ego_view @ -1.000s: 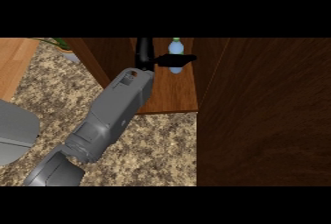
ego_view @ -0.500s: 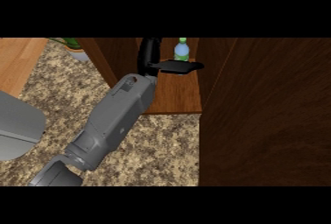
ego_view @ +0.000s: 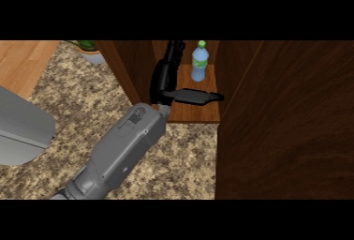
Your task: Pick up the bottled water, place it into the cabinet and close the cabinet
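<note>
Left hand (ego_view: pixel 169 77), fingers now straightened, is backing off the bottle (ego_view: pixel 200 61) standing inside the cabinet (ego_view: pixel 197 113), leaving only its door (ego_view: pixel 290 122) to close.

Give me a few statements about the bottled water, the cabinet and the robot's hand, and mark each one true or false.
1. The bottled water stands upright on the cabinet shelf. True.
2. The right hand is curled round the bottled water. False: the hand is open, fingers straight, to the left of the bottle and apart from it.
3. The cabinet is closed. False: its door stands open at the view's right, reaching out over the counter.
4. The bottle has a green cap. True.
5. The bottle lies on the speckled counter. False: it is inside the cabinet, towards the back of the shelf.
</note>
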